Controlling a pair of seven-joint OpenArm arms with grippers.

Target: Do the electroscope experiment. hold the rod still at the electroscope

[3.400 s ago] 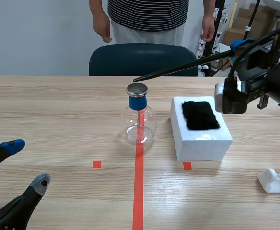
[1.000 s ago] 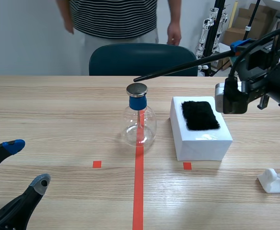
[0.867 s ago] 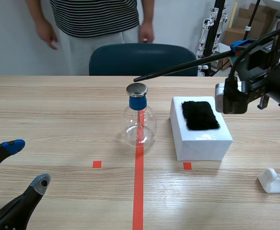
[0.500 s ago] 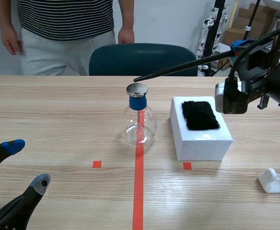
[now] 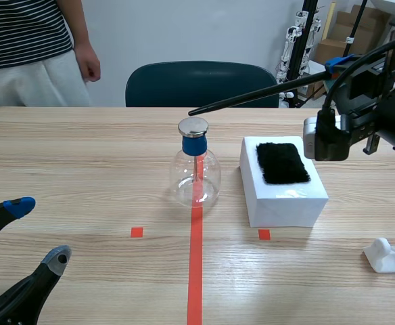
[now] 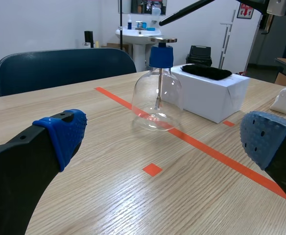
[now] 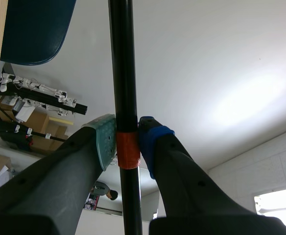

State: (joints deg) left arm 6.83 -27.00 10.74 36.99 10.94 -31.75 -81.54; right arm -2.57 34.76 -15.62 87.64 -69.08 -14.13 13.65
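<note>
No writing, brand or number here is legible to us. The one sign [image 6: 244,11] we can find is a small red plate in the background beyond the white box [image 6: 216,93], seen from the left wrist camera; its white marking is too small for us to read.

A pale wall [image 5: 184,30] stands behind 1 dark teal chair [image 5: 201,82] at the far edge of the light wooden desk [image 5: 76,156]. Cardboard boxes [image 5: 347,32] sit in the far right corner.
</note>
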